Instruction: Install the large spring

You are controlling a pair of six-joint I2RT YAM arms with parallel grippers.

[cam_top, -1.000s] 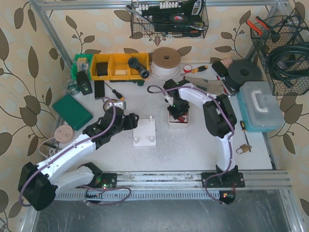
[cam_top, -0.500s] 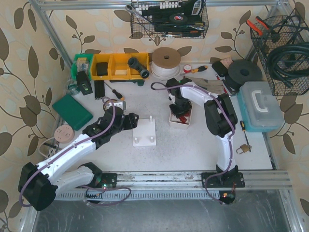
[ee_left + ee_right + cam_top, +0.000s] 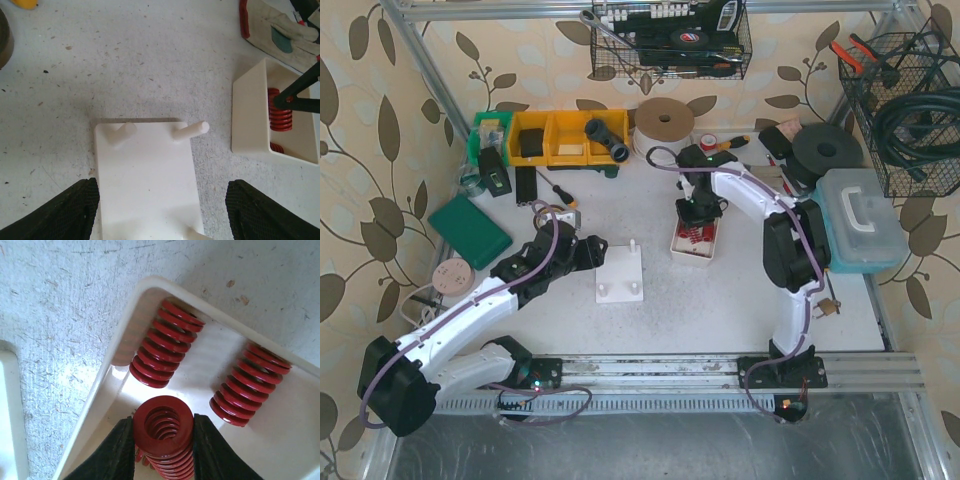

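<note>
Large spring (image 3: 162, 425) was gripped tight in R tool (image 3: 164, 442), axis running along the tool, w/ peg plate (image 3: 620, 275) off to tool's left.

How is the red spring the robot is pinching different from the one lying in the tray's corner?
The pinched spring is held by the right gripper; the corner spring touches no fingers. The pinched spring shows its hollow end to the wrist camera; the corner spring lies sideways in the tray. Both are red coils.
</note>
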